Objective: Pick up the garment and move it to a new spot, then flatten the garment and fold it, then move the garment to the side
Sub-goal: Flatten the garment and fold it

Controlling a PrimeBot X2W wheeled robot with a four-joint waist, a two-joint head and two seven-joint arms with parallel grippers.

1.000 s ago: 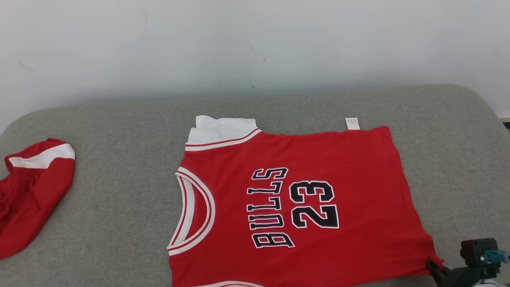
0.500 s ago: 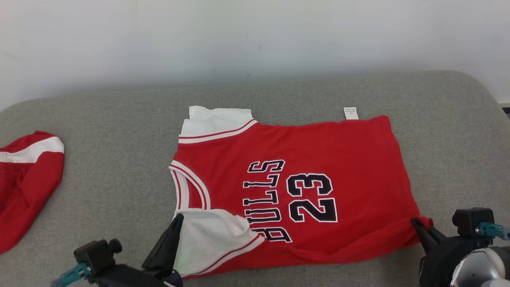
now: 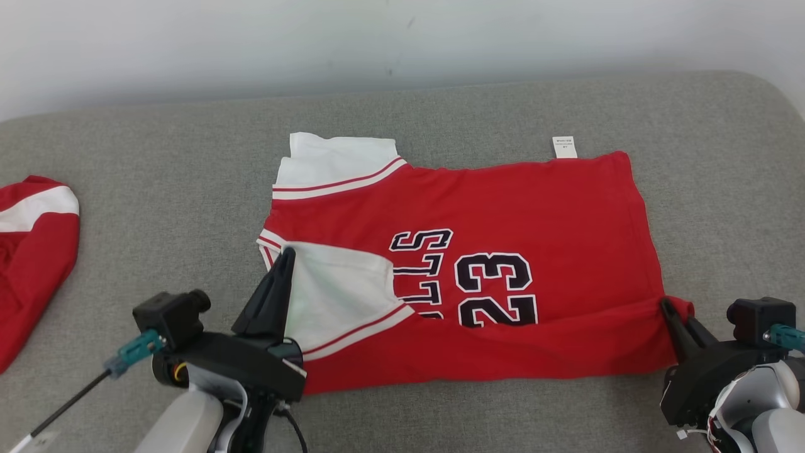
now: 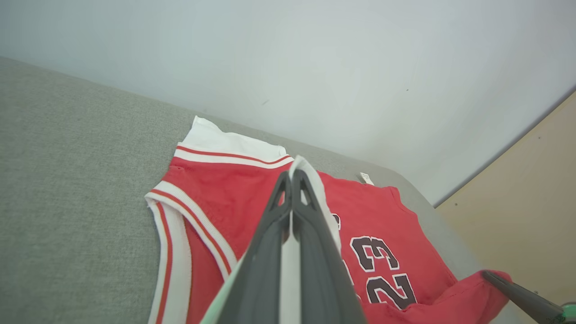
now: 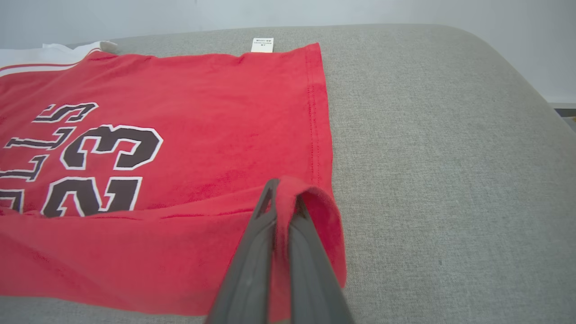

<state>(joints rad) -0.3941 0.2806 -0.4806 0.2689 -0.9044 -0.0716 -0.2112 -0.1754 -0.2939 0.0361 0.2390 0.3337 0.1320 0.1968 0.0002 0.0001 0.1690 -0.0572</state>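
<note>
The red jersey (image 3: pixel 503 201) lies in the middle of the grey padded surface (image 3: pixel 157 176), neck hole toward 9 o'clock and bottom hem toward 3 o'clock, with its little white tag (image 3: pixel 564 146) poking out at the far edge near 1 o'clock. Most of it looks smooth and flat, so I think the moving and the flattening are done. The folding looks like it has begun. The left end effector (image 3: pixel 286 255), at about 7 o'clock, is pinched shut on the near shoulder piece, which is turned over so its white inside shows and covers part of the letters. The right end effector (image 3: pixel 665 305), at about 4 o'clock, is pinched shut on the near hem corner — the red cloth curls up around its tips. Between the two, the near edge is rolled up over the bottom of the number. What is left, I think: bring that edge over toward 12 o'clock, lay it down, let go, finish folding, and then slide the jersey to the side — maybe not onto the other red cloth (image 3: pixel 31 251) at 9 o'clock.
</note>
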